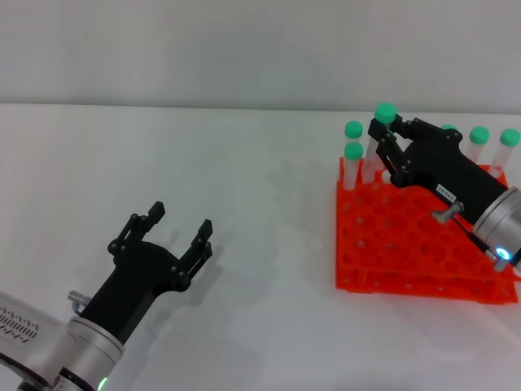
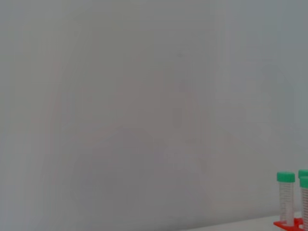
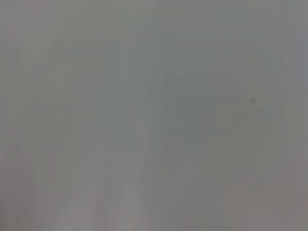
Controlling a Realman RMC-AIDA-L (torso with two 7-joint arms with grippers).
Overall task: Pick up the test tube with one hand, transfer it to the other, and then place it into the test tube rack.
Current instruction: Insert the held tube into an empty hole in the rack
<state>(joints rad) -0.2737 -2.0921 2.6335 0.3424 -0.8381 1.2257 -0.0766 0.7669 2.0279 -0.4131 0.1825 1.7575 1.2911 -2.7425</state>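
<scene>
In the head view my right gripper, black with a small white label, is over the far left part of the orange-red test tube rack. It is shut on the test tube, whose green cap sticks up above the fingers. The clear body slants down toward the rack's holes, and its tip is hidden. My left gripper is open and empty above the white table at the lower left, far from the rack. The right wrist view shows only blank grey.
Several other green-capped tubes stand in the rack's far row, some beside the held tube and some at the far right. The left wrist view shows tubes and a rack corner against a grey wall.
</scene>
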